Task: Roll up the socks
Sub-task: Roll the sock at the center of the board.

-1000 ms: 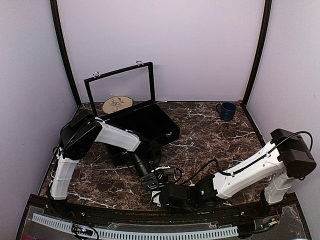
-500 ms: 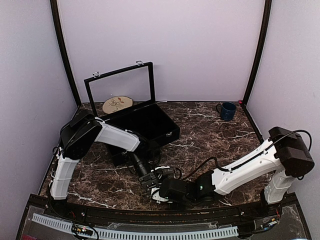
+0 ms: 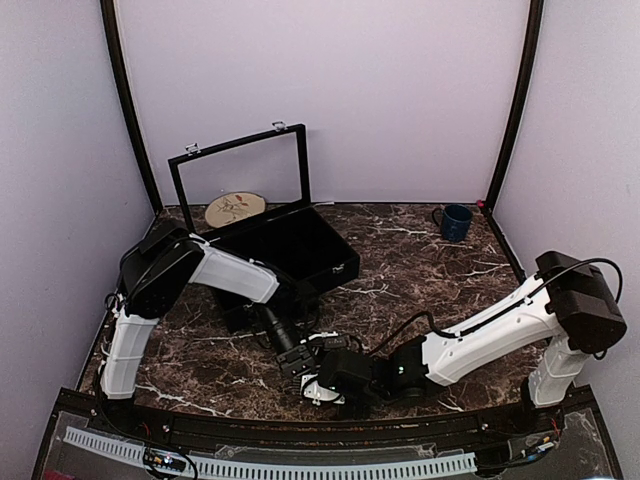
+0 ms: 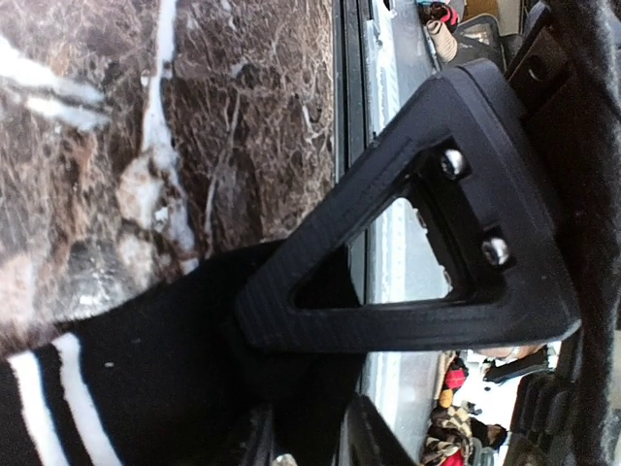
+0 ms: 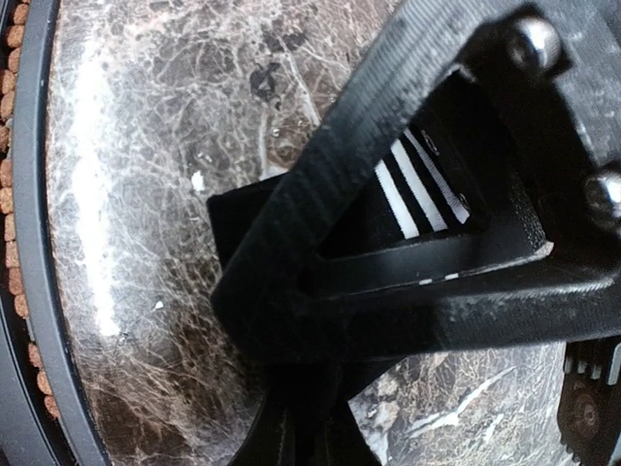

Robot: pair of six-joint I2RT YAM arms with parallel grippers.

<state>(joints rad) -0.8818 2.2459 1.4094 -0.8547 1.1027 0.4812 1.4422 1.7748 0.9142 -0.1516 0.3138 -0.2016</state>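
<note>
Black open case (image 3: 300,255) near the socks (image 4: 146,388), mug (image 3: 456,221) well apart

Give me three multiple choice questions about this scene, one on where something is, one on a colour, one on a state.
1. Where is the mug? A far right; B near left; C dead centre.
2. The black sock has stripes that are: A red; B white; C yellow.
3. The case is: A shut; B open; C upside down.
Answers: A, it stands far back on the right; B, white bands cross the fabric; B, its inside shows.
</note>
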